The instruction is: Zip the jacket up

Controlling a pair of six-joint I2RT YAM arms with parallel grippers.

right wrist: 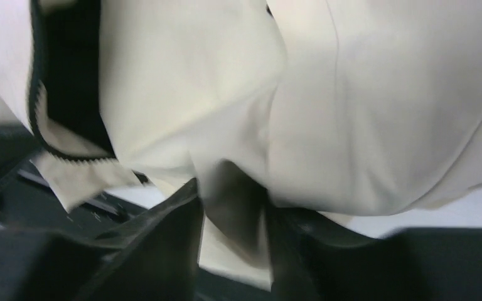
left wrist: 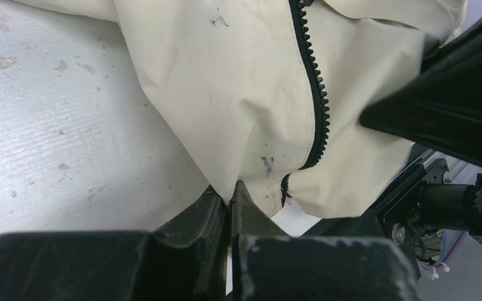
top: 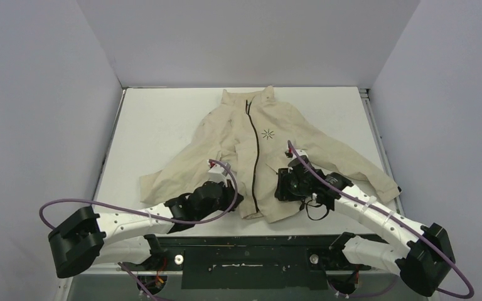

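Note:
The beige jacket [top: 289, 144] lies flat on the white table, collar at the far side and hem toward the arms. Its black zipper [top: 255, 157] runs down the middle, its two sides unjoined, parted even at the collar. A dark starburst logo [top: 267, 133] sits right of it. My left gripper [top: 237, 202] is shut on the hem just left of the zipper; in the left wrist view [left wrist: 232, 191] the cloth [left wrist: 238, 81] is pinched beside the zipper teeth [left wrist: 317, 94]. My right gripper [top: 280, 188] holds a hem fold [right wrist: 232, 207] of the right panel [right wrist: 383, 94]; black lining [right wrist: 75, 75] shows.
The white table [top: 163, 119] is walled in by grey panels on three sides. A black base rail [top: 245, 251] runs along the near edge. Purple cables [top: 69, 207] loop off both arms. The right arm's black body [left wrist: 452, 106] is close to the left gripper.

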